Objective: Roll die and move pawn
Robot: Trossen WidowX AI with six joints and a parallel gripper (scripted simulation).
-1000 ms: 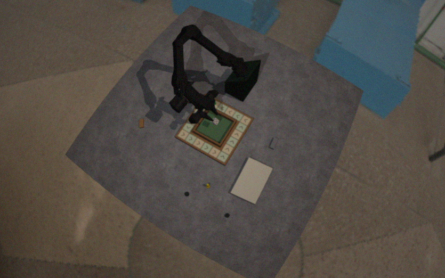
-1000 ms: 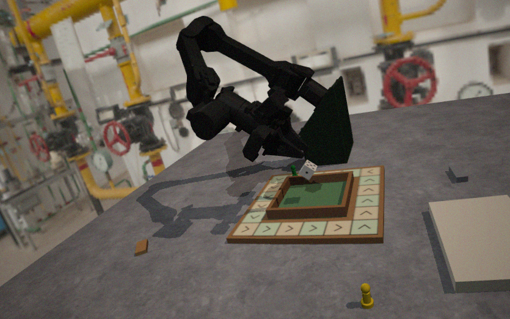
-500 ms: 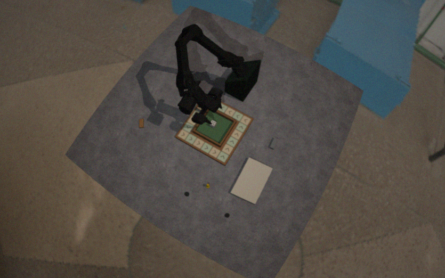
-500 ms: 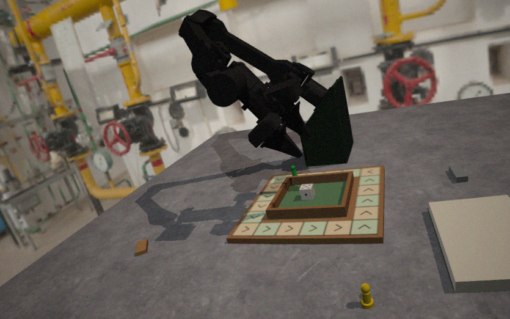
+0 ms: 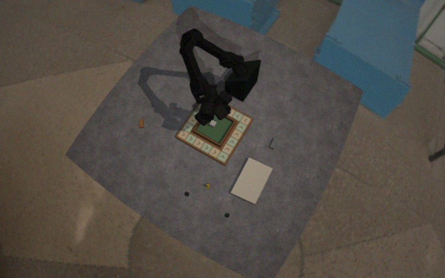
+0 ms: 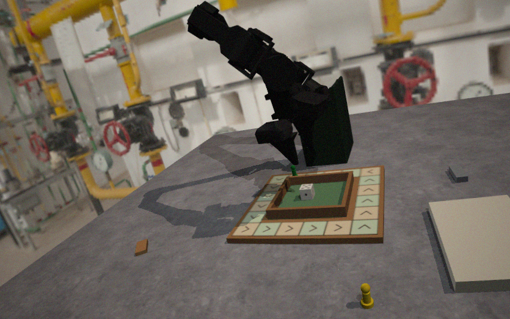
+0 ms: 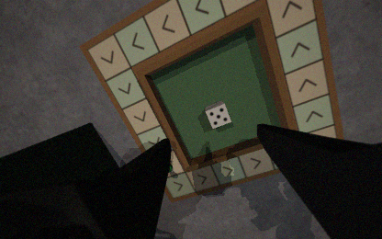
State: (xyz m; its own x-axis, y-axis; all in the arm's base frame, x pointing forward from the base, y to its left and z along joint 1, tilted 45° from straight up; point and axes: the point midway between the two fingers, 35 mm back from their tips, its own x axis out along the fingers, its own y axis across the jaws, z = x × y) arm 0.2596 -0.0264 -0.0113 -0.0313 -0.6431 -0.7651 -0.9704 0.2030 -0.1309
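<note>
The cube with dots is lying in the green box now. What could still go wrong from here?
The die lies in the tray with five pips up, so the count must be exact; a miscount would spoil it.

The green pawn is small and stands at the board's far corner, close under the open pincer. A careless approach might tip it over.

A yellow pawn stands off the board; it must stay put.
</note>
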